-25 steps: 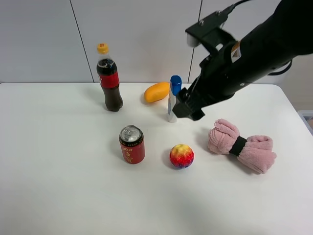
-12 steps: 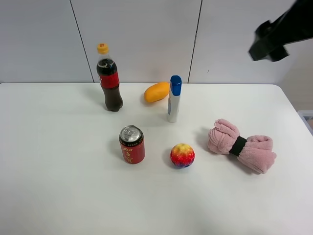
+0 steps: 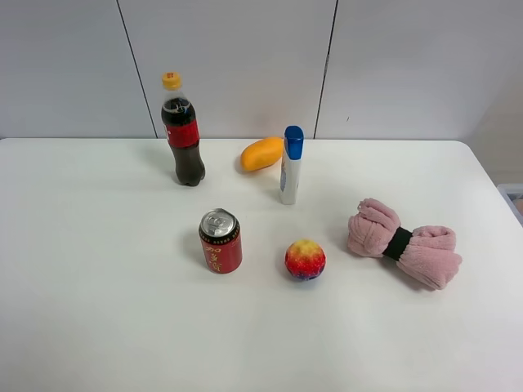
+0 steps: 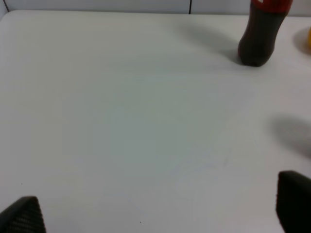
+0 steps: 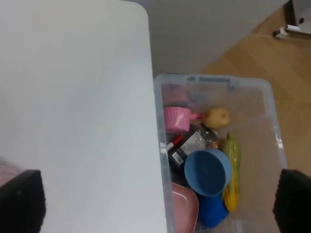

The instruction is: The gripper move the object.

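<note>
The small round ball (image 3: 305, 259), mottled red, yellow and orange with a purple-blue patch low down, lies on the white table (image 3: 98, 310) between the red can and the pink towel. Nothing touches it. Neither arm shows in the exterior high view. The left gripper (image 4: 155, 216) is open and empty over bare table, only its two black fingertips (image 4: 20, 216) showing. The right gripper (image 5: 155, 201) is open and empty, high over the table's edge. The ball shows in neither wrist view.
A red can (image 3: 220, 241) stands left of the ball. At the back stand a cola bottle (image 3: 183, 131), an orange mango (image 3: 261, 153) and a blue-capped white bottle (image 3: 289, 165). A rolled pink towel (image 3: 402, 243) lies on the right. A clear bin (image 5: 265, 90) of toys sits beside the table.
The right arm, which hung over the table near the blue-capped bottle, has lifted up and to the right and left the exterior view. The ball and the other objects stayed put.
</note>
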`<act>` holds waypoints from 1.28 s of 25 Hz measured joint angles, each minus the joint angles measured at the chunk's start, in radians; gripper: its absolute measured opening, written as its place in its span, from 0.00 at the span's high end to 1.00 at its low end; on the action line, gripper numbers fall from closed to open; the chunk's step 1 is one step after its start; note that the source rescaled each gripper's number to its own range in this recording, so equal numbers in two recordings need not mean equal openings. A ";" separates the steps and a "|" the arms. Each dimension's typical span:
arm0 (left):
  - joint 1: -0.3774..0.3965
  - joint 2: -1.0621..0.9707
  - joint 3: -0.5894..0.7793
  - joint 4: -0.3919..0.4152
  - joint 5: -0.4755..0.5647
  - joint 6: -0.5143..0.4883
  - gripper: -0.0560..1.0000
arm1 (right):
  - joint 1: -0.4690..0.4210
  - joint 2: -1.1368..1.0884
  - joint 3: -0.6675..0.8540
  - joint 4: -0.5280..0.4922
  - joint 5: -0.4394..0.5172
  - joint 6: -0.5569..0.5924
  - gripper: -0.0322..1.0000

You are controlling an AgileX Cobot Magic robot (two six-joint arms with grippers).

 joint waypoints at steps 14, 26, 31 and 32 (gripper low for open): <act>0.000 0.000 0.000 0.000 0.000 0.000 0.00 | -0.025 -0.613 0.509 0.159 -0.206 0.127 0.17; 0.000 0.000 0.000 0.000 0.000 0.000 0.00 | -0.025 -1.101 0.888 0.187 -0.215 0.136 0.17; 0.000 0.000 0.000 0.000 0.000 0.000 0.00 | -0.025 -1.101 0.910 0.206 -0.142 0.144 0.17; 0.000 0.000 0.000 0.000 0.000 0.000 0.00 | -0.025 -1.101 0.913 0.206 -0.143 0.148 0.17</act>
